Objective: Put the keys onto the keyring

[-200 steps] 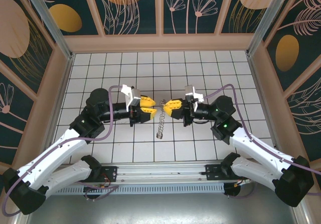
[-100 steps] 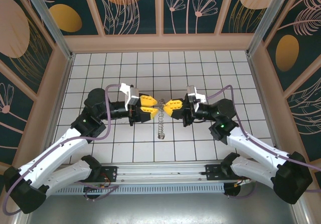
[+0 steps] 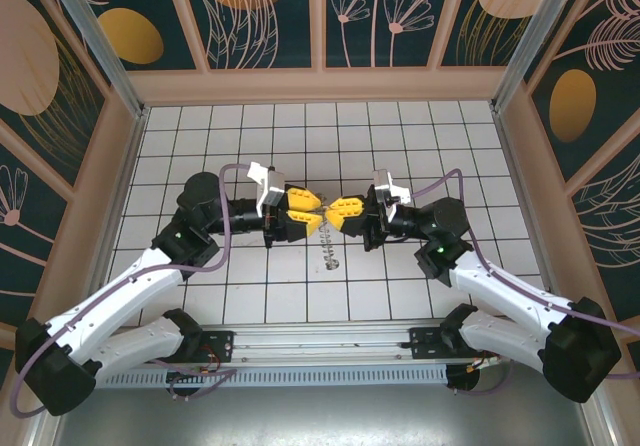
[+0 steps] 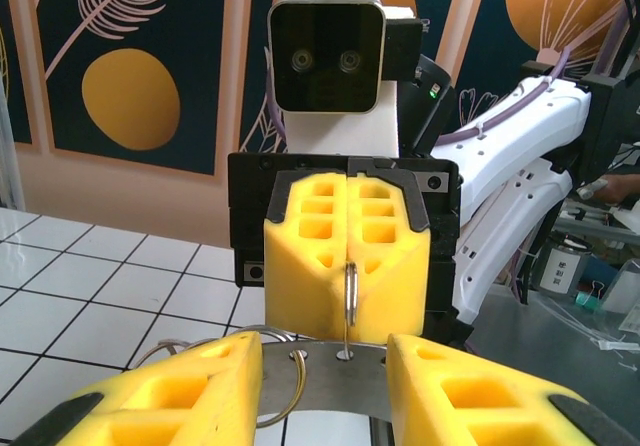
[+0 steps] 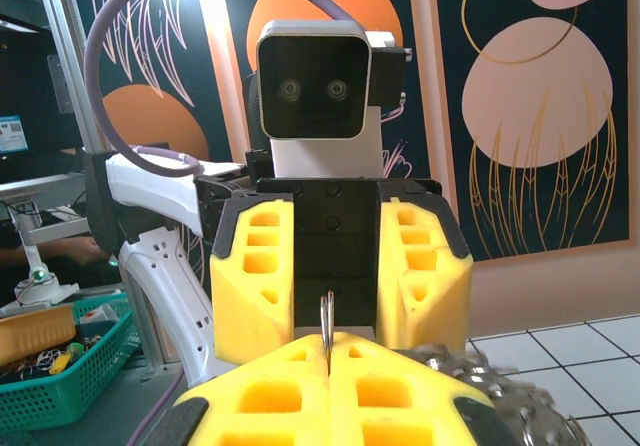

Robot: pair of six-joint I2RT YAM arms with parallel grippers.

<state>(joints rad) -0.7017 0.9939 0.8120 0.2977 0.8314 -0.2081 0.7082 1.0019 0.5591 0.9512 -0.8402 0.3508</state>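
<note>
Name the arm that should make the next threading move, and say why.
Right, probably. The right hand is shut on a thin wire loop whose lower end meets the hole in the flat metal piece held between the fingers of the left hand. The left only needs to hold steady.

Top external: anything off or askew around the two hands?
Nothing spilled or damaged. One oddity: the keyring, edge-on like a coil, trails at a slant from where the left hand and right hand meet, its lower end loose. The right hand is shut on a thin wire loop.
</note>
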